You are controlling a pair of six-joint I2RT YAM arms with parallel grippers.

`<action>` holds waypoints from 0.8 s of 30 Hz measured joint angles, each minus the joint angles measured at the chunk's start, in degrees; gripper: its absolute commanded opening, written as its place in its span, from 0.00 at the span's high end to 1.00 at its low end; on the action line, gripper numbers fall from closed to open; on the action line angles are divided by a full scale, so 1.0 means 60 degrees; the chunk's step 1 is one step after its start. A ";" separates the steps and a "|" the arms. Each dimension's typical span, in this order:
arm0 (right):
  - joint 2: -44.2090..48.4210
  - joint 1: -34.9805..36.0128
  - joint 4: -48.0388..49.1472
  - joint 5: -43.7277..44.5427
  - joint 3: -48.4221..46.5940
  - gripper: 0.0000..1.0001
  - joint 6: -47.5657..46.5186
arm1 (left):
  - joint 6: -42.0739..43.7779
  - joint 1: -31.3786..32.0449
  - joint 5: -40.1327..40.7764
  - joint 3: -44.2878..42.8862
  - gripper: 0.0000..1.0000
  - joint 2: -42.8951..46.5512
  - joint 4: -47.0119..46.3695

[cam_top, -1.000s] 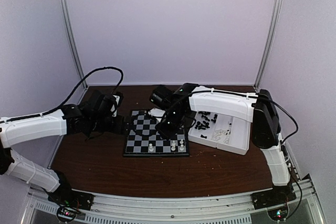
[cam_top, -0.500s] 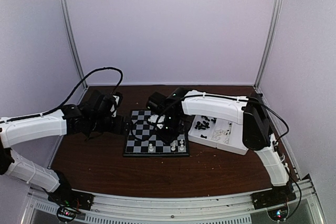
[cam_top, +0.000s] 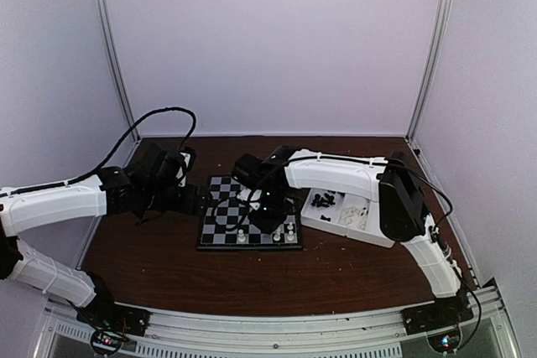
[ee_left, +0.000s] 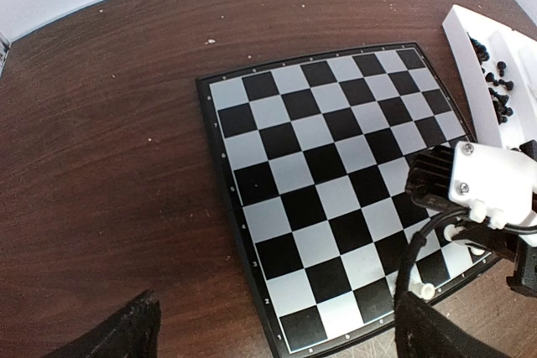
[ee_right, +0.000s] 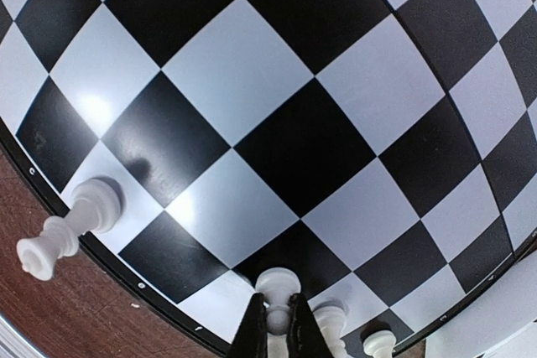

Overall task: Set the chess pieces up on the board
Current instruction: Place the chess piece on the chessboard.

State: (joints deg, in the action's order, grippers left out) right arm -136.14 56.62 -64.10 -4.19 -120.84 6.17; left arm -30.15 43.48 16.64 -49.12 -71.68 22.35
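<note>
- Board [cam_top: 220,222] lies flat on the brown tabletop [cam_top: 143,249], between the two arms
- left pincer [cam_top: 198,200] hangs just beside the board's left edge, fingers spread wide
- white chess pieces [cam_top: 242,237] stand on the board's near row, one apart on the left, others by the right corner
- right pincer [ee_right: 277,334] sits low over that near row, pressed together on a white piece [ee_right: 277,281]
- white divided tray [cam_top: 373,230] just right of the board holds black pieces [cam_top: 324,200] and white ones, loose

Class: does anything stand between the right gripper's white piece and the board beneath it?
Nothing visible does. The right gripper holds the white piece over the board, at its edge; other white pieces stand beside it.
</note>
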 measured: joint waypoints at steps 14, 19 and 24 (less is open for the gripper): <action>-0.0157 0.0000 -0.0142 0.0255 -0.0237 0.93 -0.0044 | 0.0000 0.0000 0.0004 0.0000 0.02 -0.0069 0.0000; -0.0208 0.0000 -0.0142 0.0295 -0.0306 0.91 -0.0076 | 0.0004 0.0000 0.0004 0.0000 0.02 -0.0160 0.0000; -0.0215 0.0000 -0.0149 0.0331 -0.0321 0.87 -0.0098 | 0.0004 0.0000 0.0004 0.0000 0.02 -0.0168 0.0000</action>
State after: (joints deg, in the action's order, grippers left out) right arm -137.43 56.62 -64.99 -2.20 -122.76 5.58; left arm -30.13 43.48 16.67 -49.12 -72.69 22.35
